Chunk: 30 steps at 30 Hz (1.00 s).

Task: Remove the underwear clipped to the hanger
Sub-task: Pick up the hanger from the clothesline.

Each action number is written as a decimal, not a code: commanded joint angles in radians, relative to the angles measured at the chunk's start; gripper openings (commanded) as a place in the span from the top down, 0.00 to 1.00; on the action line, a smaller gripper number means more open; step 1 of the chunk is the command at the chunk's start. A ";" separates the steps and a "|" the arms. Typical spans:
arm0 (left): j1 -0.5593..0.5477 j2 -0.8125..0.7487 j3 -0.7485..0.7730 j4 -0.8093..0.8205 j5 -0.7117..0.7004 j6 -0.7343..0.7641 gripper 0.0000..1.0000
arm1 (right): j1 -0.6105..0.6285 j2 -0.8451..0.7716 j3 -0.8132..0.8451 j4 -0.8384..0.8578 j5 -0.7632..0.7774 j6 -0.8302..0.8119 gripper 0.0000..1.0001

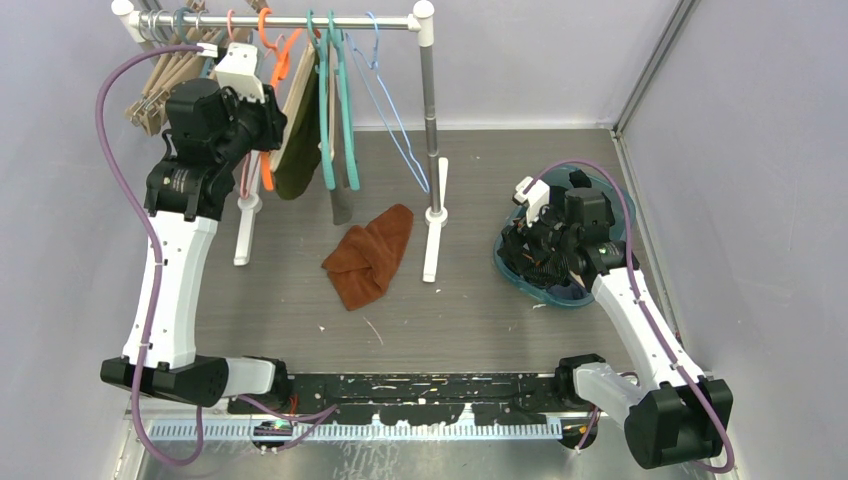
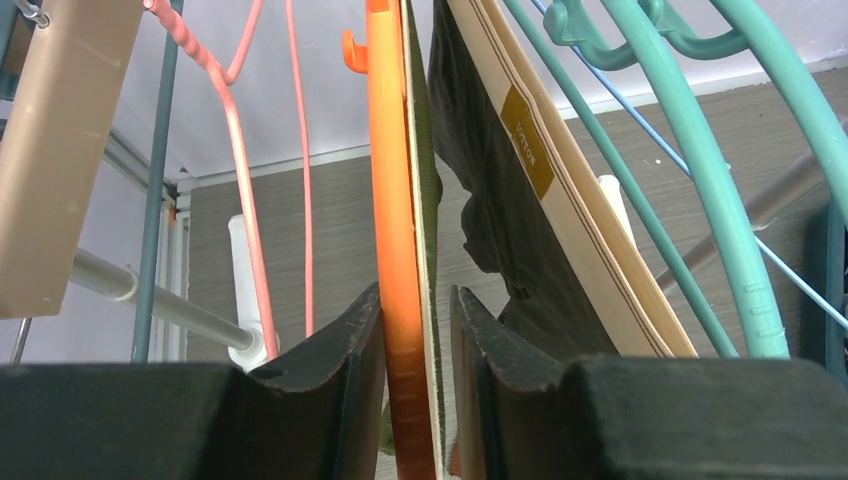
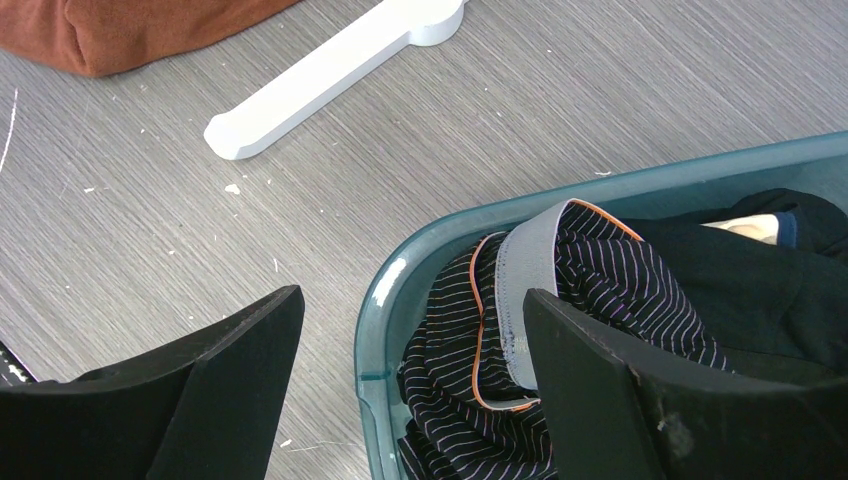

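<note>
Found the olive-green underwear (image 1: 298, 165) hanging on the orange hanger (image 2: 392, 200) from the rack rail (image 1: 300, 21), at 11 o'clock of the table in the top view. Noted its long axis running 12 to 6 there, with the cream waistband uppermost, the legs pointing down toward 6, and the flat of the cloth edge-on to the camera.

Located the left gripper (image 2: 415, 295) close in, with the garment just beside it at 4 o'clock in the top view. Saw, from the left wrist, the hanger and a thin cloth edge standing 12 to 6 through the jaw gap, with another, dark grey garment at 1 o'clock. Found the jaws set narrow about both. Left pad against the hanger, right pad a sliver off the cloth — cannot tell whether the pinch is firm.

Found the right gripper (image 3: 412, 300) spread wide and holding nothing, over the rim of the teal basket (image 3: 372, 330) at 3 o'clock of the table, well apart from the rack. Noted striped underwear (image 3: 450, 380) lying inside. Rate the left arm far the nearer.

Judge the coming move to turn on that alignment — squeeze across 9 to 3, square to the long axis, then draw down toward 6. Could not make out the clips.
</note>
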 commanded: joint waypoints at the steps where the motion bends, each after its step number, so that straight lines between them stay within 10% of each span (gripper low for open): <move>1: -0.005 -0.017 0.001 0.071 0.008 0.000 0.72 | 0.003 0.003 0.003 0.040 -0.013 -0.010 0.14; 17: -0.005 -0.035 0.012 0.083 -0.020 0.004 0.99 | 0.005 0.011 0.004 0.034 -0.014 -0.016 0.13; 30: -0.004 -0.121 0.036 0.110 -0.130 0.100 1.00 | 0.005 0.019 0.005 0.032 -0.009 -0.020 0.14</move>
